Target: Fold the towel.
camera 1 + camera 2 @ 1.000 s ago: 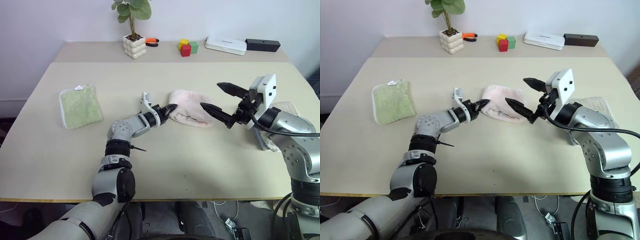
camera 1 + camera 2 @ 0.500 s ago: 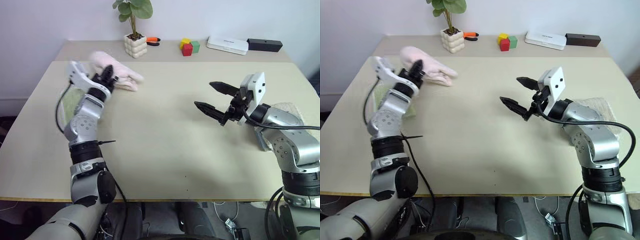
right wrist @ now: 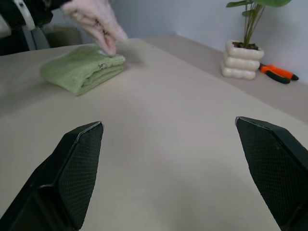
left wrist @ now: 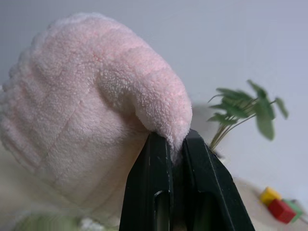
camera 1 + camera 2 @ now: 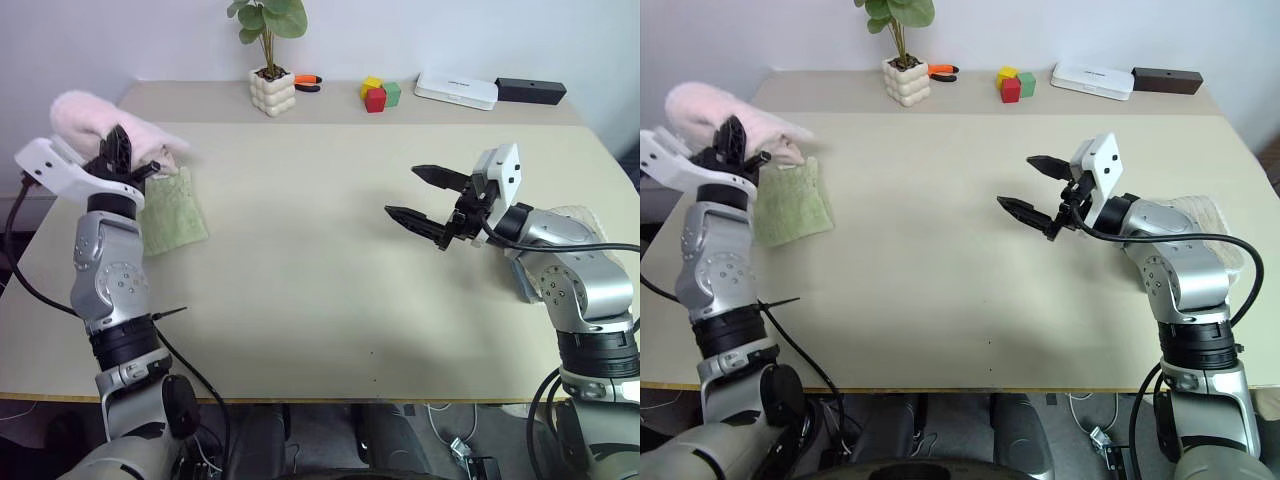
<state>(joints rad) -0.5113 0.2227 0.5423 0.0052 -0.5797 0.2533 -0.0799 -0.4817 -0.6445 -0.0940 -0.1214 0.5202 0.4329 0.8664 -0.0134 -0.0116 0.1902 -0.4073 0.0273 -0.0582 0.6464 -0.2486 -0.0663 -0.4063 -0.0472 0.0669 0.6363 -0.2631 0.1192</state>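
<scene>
Under both our arms spreads the bench [image 5: 330, 300], broad and pale, with most of its middle bare. That open stretch is where the cloth lay earlier. Up by our left claw [image 5: 118, 150], raised off the bench at its far left corner, hangs the towel [image 5: 85, 115]: pink, bunched, draped back over the claw's fingers [image 4: 154, 192], which are pinched tight on one thick fold of it. Held by a single point like this, it hangs in a lump, but we judge it is already folded and is to be laid on the green towel as it is. Just below that claw lies the green towel [image 5: 172, 205], flat on the bench. Our right claw [image 5: 425, 195] hovers above the bench well to the right of the left claw, spread wide and empty, facing toward the towel; we read that as idle waiting. Beside its forearm peeks the beige towel [image 5: 575, 215].
</scene>
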